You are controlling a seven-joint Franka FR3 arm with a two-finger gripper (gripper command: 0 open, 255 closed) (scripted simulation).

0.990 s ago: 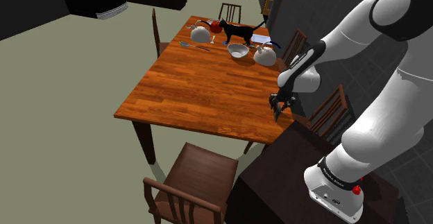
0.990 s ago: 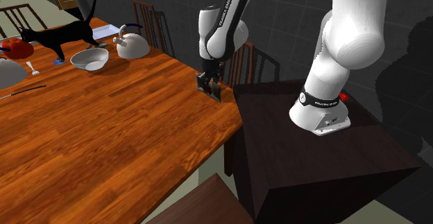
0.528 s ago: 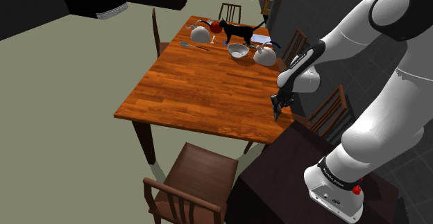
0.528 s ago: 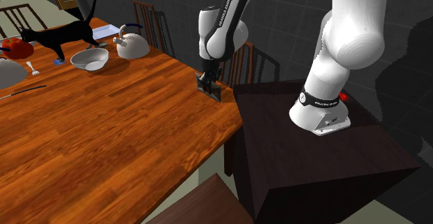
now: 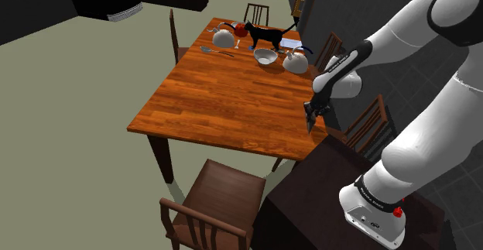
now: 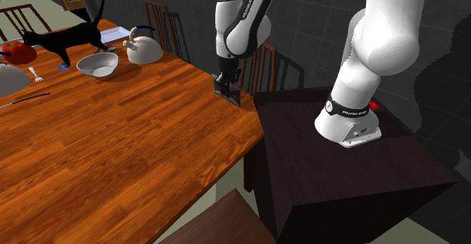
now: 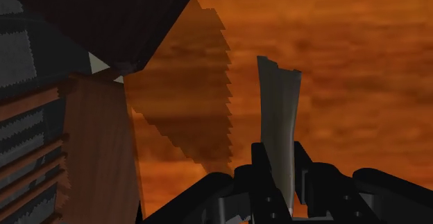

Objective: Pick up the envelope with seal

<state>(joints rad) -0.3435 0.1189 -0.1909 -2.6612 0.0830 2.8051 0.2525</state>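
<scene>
We see the end effector point(image 7: 283, 177) pinching the grey envelope point(image 7: 279, 118) between both fingers. The envelope is edge-on in the wrist view, with its long axis along the fingers and its free end pointing away from the hand at the wooden counter point(image 5: 224, 101). In the shoulder view the end effector point(image 5: 313, 117) hangs at the counter's corner by the dark stand point(image 5: 310, 194). At the counter's far end is a pale bowl point(image 5: 265, 56), contents we can't tell, beside a kettle point(image 5: 295, 61) and a black cat point(image 5: 263, 33).
</scene>
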